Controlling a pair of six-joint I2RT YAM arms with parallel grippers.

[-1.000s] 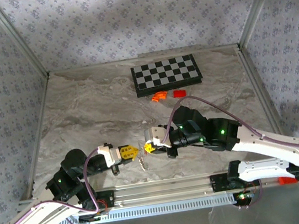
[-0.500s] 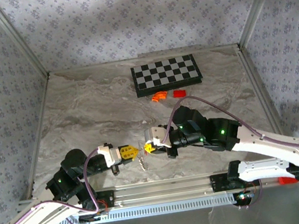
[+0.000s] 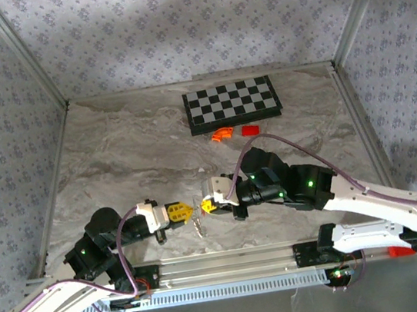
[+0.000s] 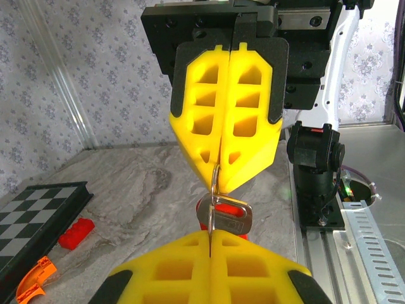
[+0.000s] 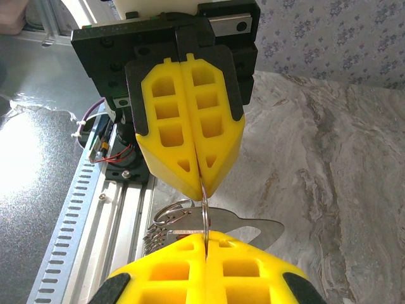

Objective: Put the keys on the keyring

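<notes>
Grippers meet tip to tip: left gripper (image 3: pixel 188 211) and right gripper (image 3: pixel 203 205) both clamp shut on the keyring (image 5: pixel 166 220) wire spanning them. Between the tips hang the keys (image 4: pixel 228 216), blade crosswise to that line

The left arm (image 3: pixel 50 302) and right arm (image 3: pixel 370 199) have glossy white shells on their long links and black housings at the joints, dotted with small green lights (image 3: pixel 307 185) and trailed by a thin purple-grey cable (image 3: pixel 300 147). The left gripper (image 3: pixel 187 211) and right gripper (image 3: pixel 205 205) each carry 2 yellow plastic fingers (image 4: pixel 199 120) pierced by angular window cut-outs, seated in black mounts (image 4: pixel 190 25) with round screw holes.
</notes>
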